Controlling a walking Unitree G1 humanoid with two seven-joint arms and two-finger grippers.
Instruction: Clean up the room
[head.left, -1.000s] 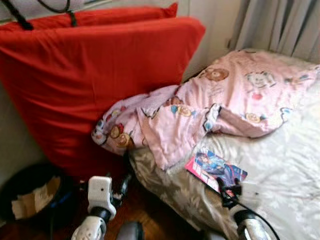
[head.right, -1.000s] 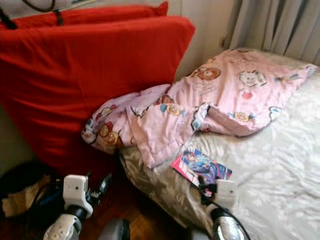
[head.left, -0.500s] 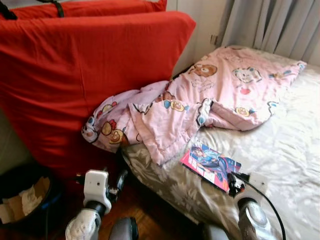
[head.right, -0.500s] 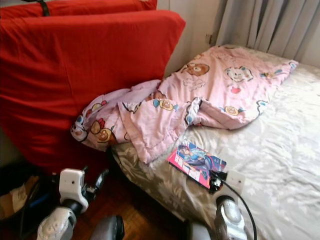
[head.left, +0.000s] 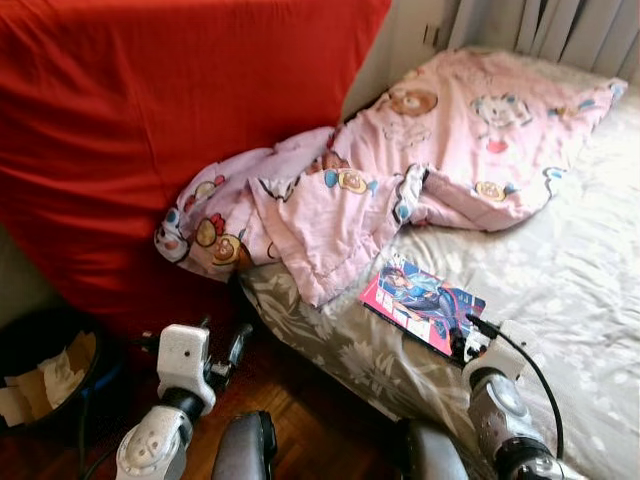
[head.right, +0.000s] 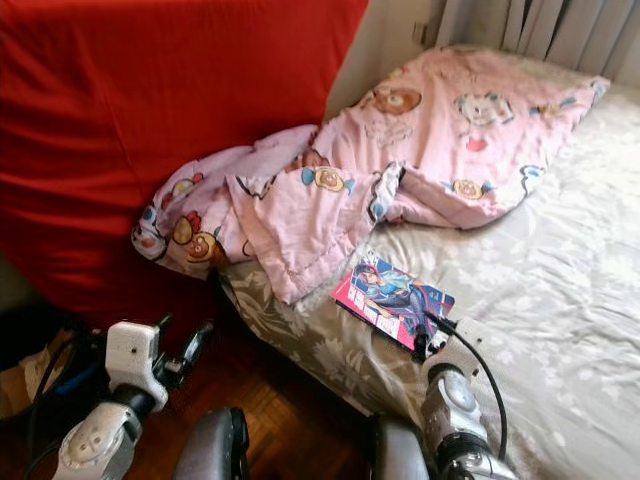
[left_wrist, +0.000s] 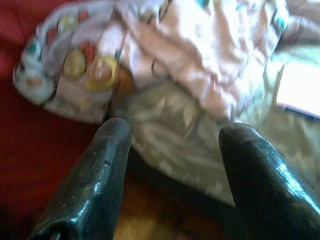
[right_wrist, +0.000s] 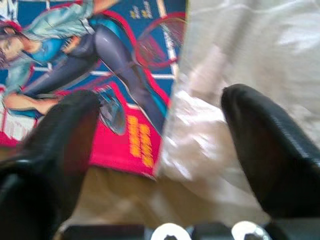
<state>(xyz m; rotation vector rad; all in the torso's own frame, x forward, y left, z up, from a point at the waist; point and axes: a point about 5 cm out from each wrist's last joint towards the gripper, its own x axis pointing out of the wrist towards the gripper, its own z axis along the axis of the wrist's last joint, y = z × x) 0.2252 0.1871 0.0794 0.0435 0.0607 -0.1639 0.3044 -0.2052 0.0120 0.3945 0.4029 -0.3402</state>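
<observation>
Here, a book (head.left: 422, 303) with a pink-and-blue cartoon cover lay flat on the bed (head.left: 570, 290) near its edge, at about 4 o'clock in the head view. The right pincer (right_wrist: 160, 150) hung just over the book's near corner, fingers (right_wrist: 270, 150) spread wide, one over the cover and the other over the sheet, holding nothing. A pink blanket (head.left: 400, 180) lay rumpled at 12 o'clock of the book, spilling off the bed against a red cushion (head.left: 170, 110). The left pincer (left_wrist: 172, 165) hovered low at 8 o'clock, released, beside the bed's corner above the wood floor (head.left: 310, 420). A dark bin (head.left: 45, 370) with paper scraps sat at 9 o'clock.
</observation>
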